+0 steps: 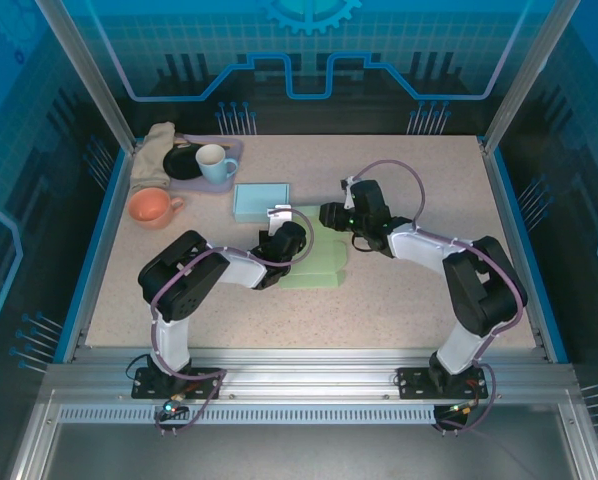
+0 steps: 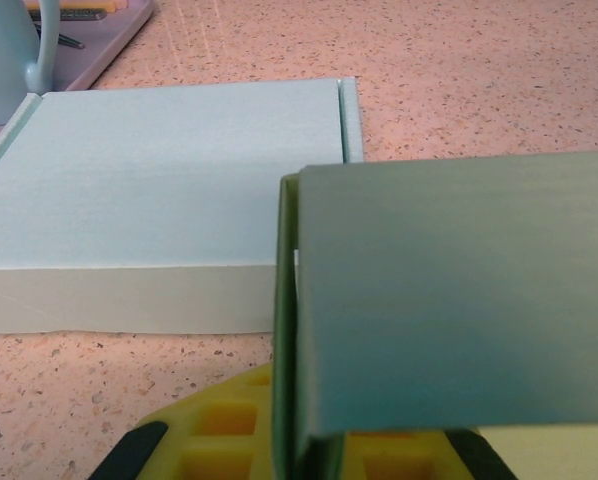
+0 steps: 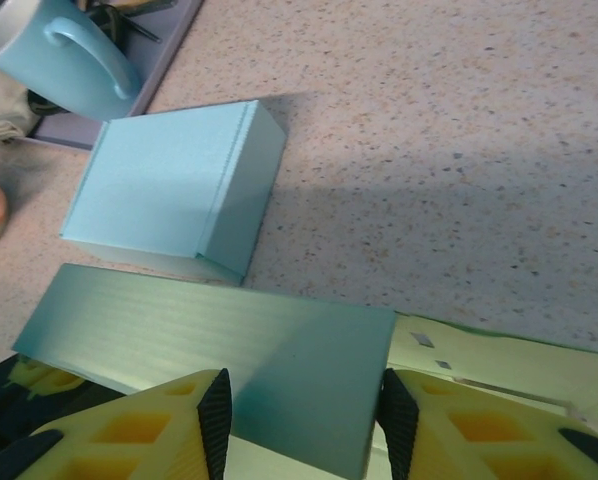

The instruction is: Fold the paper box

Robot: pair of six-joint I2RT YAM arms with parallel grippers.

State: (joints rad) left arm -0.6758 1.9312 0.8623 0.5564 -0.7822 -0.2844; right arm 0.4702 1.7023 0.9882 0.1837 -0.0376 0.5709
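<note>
The paper box [image 1: 319, 266], a pale green sheet, lies mostly flat at the centre of the table [image 1: 379, 320] in the top view, between the two arms. One flap [image 2: 459, 290] stands upright. In the left wrist view it crosses the right half of the frame, and its edge sits pinched between the yellow fingers [image 2: 219, 435] at the bottom. The left gripper [image 1: 282, 232] is pressed together on this flap.

The right gripper [image 3: 306, 420] has its jaws partly spread. The same flap lies between its black pads [image 3: 216, 415]. Whether they touch it cannot be told.

Just above the sheet in the top view sits a finished light blue box [image 1: 261, 200]. At the upper left are a purple tray [image 1: 234, 146] holding a blue mug [image 1: 214, 160], a beige cloth [image 1: 154, 150] and an orange cup [image 1: 151, 208].
</note>
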